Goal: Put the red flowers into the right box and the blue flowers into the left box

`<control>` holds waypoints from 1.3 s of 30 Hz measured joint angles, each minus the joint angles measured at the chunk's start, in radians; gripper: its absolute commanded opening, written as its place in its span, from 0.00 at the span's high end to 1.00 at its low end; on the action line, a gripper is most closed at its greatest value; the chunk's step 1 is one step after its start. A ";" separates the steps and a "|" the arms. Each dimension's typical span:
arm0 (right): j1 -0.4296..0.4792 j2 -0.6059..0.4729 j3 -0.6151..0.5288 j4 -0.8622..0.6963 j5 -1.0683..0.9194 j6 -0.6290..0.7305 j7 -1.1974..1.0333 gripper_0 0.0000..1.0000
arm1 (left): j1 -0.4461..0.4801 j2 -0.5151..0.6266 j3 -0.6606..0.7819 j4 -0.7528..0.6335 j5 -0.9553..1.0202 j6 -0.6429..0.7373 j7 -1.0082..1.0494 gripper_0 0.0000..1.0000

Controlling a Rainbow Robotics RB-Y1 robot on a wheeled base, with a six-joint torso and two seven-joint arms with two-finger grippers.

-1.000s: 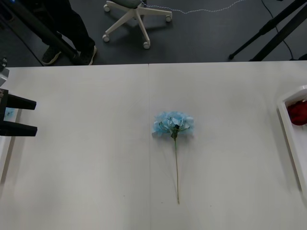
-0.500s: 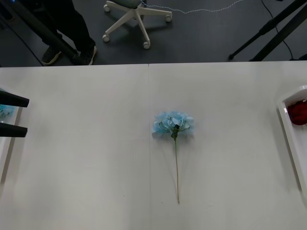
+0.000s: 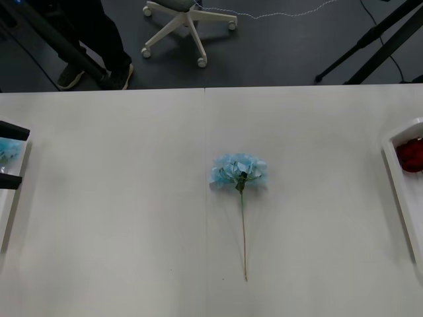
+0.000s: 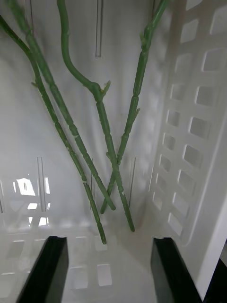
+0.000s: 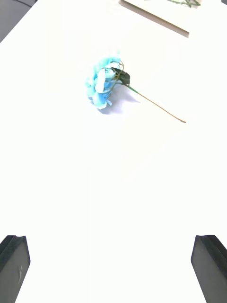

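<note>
A blue flower (image 3: 239, 170) with a long thin stem lies flat at the middle of the white table, and it also appears in the left wrist view (image 5: 101, 85). My left gripper (image 3: 8, 155) hovers open at the table's far left over the left box (image 3: 5, 218), far from that flower, its black fingers (image 5: 14, 265) bare. My right gripper (image 4: 109, 274) stands open inside the white right box (image 4: 189, 118). Four green stems (image 4: 101, 123) lie loose on that box's floor ahead of its fingertips. A red flower head (image 3: 411, 155) rests in the right box (image 3: 400, 178).
Another blue flower head (image 3: 6, 150) sits in the left box. Bare white tabletop surrounds the lone flower on all sides. Beyond the table's far edge stand an office chair (image 3: 188, 20), tripod legs (image 3: 370, 39) and a person's legs (image 3: 99, 39).
My left gripper has slid leftward toward the picture's edge, staying open. The blue flower on the table has not moved.
</note>
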 measured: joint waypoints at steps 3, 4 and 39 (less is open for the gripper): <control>0.000 0.000 0.000 0.000 -0.005 0.000 0.000 0.24 | -0.035 0.000 0.000 0.056 0.005 0.002 0.000 0.00; 0.000 0.000 0.000 0.000 -0.008 0.000 0.001 0.18 | -0.046 0.000 0.000 0.074 0.007 0.003 0.000 0.00; 0.002 -0.005 0.194 -0.847 -0.565 0.298 -0.618 0.05 | -0.090 0.000 -0.008 0.122 0.019 0.003 0.000 0.00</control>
